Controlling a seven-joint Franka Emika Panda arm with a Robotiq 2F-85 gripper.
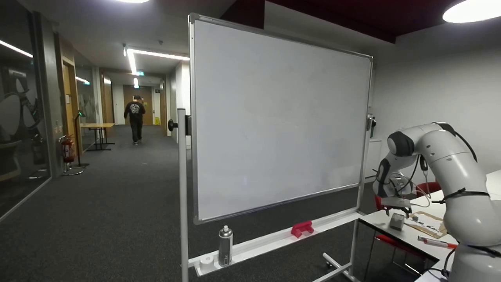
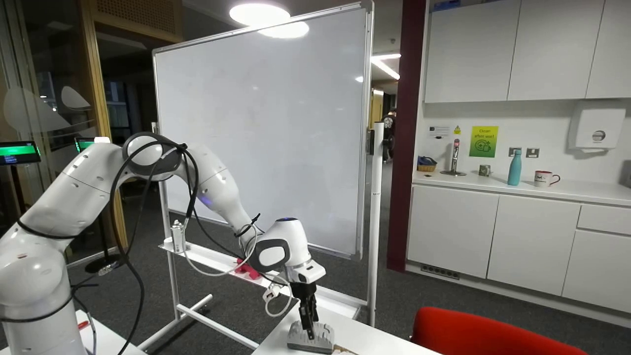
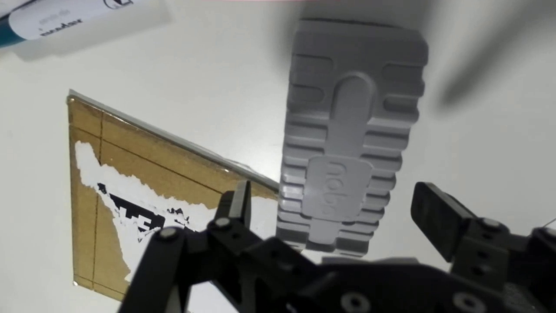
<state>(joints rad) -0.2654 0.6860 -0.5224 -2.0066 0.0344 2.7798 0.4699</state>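
My gripper [image 3: 333,195] stands open, its black fingers [image 3: 438,217] spread wide. Between and beyond them lies a grey ribbed block [image 3: 347,143] embossed "nobo", resembling a whiteboard eraser. Room shows on both sides of the block, so neither finger seems to touch it. The same block [image 1: 397,222] rests near the edge of the white table in an exterior view, with the gripper [image 1: 398,212] just above. From another angle, the gripper [image 2: 308,329] points down at the block [image 2: 325,340] and partly covers it.
Torn-paper cardboard [image 3: 84,226] lies beside the block, and a teal-ended pen [image 3: 56,21] is farther off. Markers [image 1: 436,242] lie near the arm base. A large whiteboard [image 1: 282,117] stands by the table; its ledge bears a spray can [image 1: 226,246] and a red holder [image 1: 302,228]. A red chair [image 2: 483,330] is close.
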